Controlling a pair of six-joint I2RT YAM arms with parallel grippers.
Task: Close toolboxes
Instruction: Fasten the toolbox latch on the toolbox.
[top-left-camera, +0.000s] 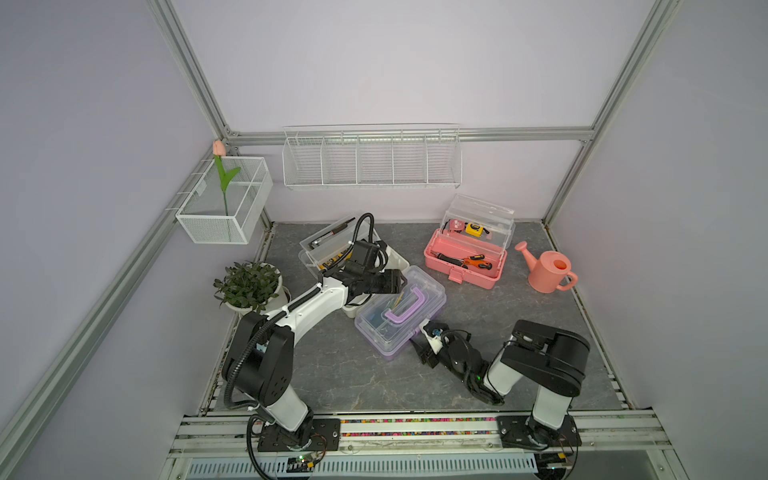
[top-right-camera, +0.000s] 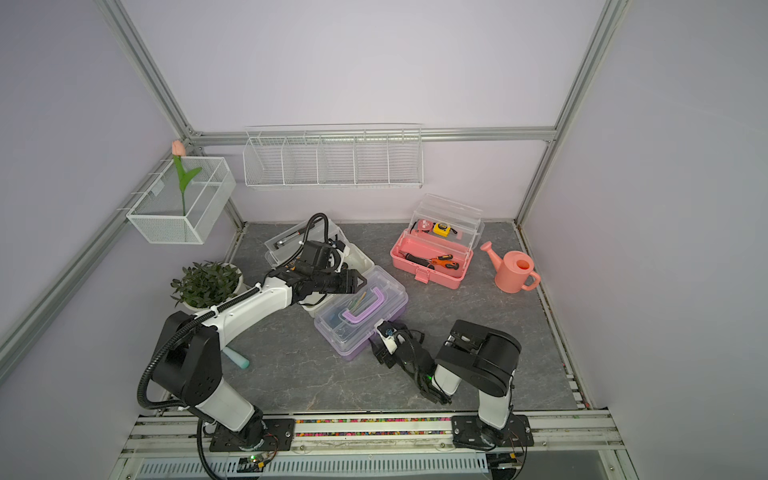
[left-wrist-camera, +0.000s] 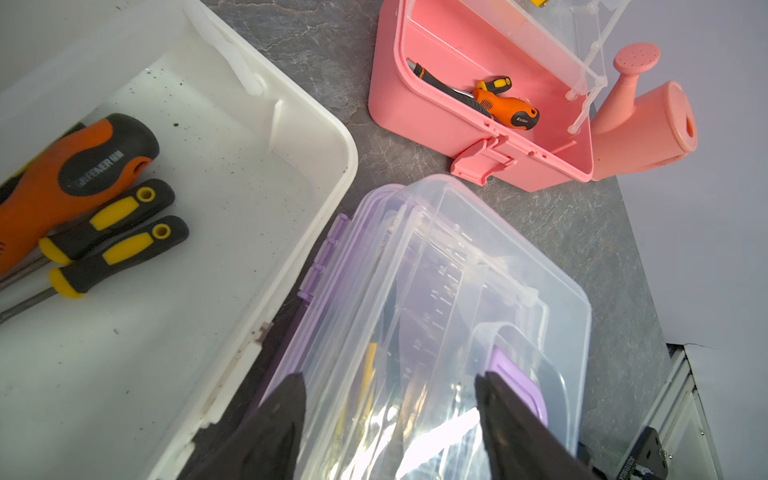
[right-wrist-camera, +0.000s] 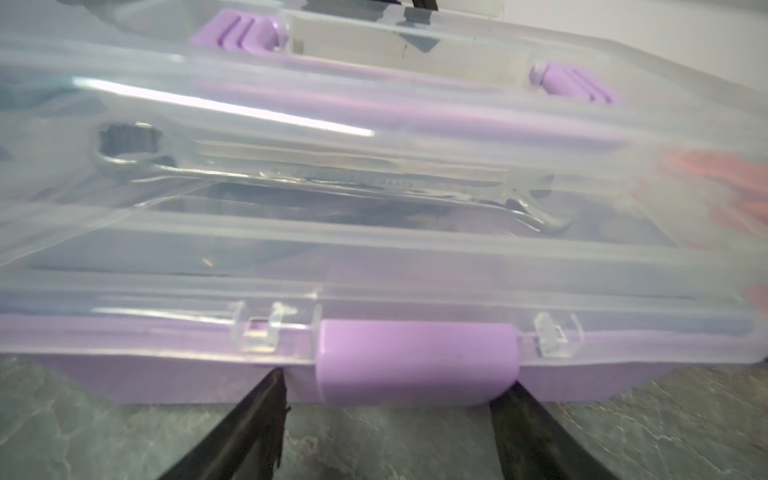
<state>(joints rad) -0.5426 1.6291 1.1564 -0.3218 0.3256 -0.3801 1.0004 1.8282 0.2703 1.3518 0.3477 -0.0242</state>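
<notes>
Purple toolbox (top-left-camera: 401, 318) lies diagonally, latch (right-wrist-camera: 415, 361) apparently facing the right end effector (right-wrist-camera: 390, 382).

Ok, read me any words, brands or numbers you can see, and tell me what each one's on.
"GREENER", probably: big orange screwdriver handle in the white toolbox.
Brand print on the small orange screwdriver in the pink toolbox: too small.
Scale numbers inside the purple toolbox: blurred.

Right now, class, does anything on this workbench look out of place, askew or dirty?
Yes. A teal handle lies loose on the table under the left arm, outside every box. The white toolbox has dark specks on its floor and grime at one corner. The purple toolbox sits diagonally beside it.
</notes>
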